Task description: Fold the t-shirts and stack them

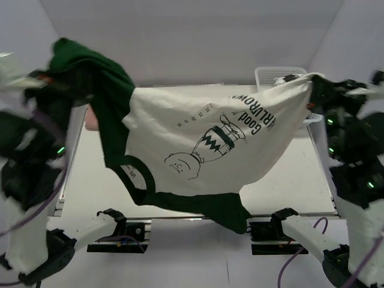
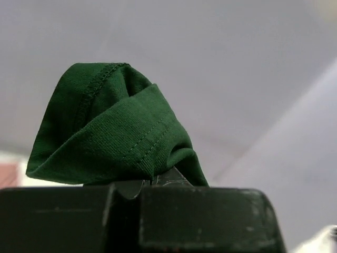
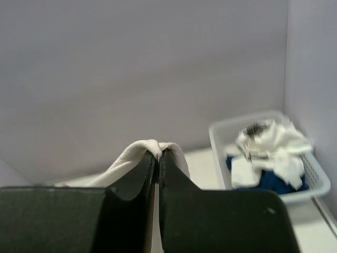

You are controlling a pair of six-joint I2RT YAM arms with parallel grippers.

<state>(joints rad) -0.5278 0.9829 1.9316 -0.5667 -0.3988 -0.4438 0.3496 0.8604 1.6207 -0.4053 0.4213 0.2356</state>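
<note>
Both arms are holding one t-shirt (image 1: 204, 144) up in the air, stretched across the desk (image 1: 300, 180) from its left edge to its far right corner. This looks like the spreading step, before the cloth is laid flat for folding.

The left end effector (image 2: 152, 182) is pinching a bunched green sleeve (image 2: 110, 126), its jaws narrowed on the cloth. The right end effector (image 3: 158, 155) is clamping a fold of white cloth, jaws nearly together, apparently at the hem corner.

To do this well, I judge that both arms should be coming down together and at the same height, keeping the held edge taut. The hanging part should be touching down first toward the near edge. Then the held edge should be drawing away to the far edge, so the body is lying smooth and not doubling under. The left grip is on the sleeve and not the shoulder, so that side is sagging and may crease. The right arm should be staying off the basket (image 3: 321, 179) of clothes (image 3: 268, 142) at the far right corner.

The shirt is cream-white with dark green sleeves and a green neck band. It is showing a cartoon figure and dark lettering, print facing up. The neck and the second sleeve are drooping toward the near edge. The cloth is looking soft and limp, draping in loose folds.
</note>
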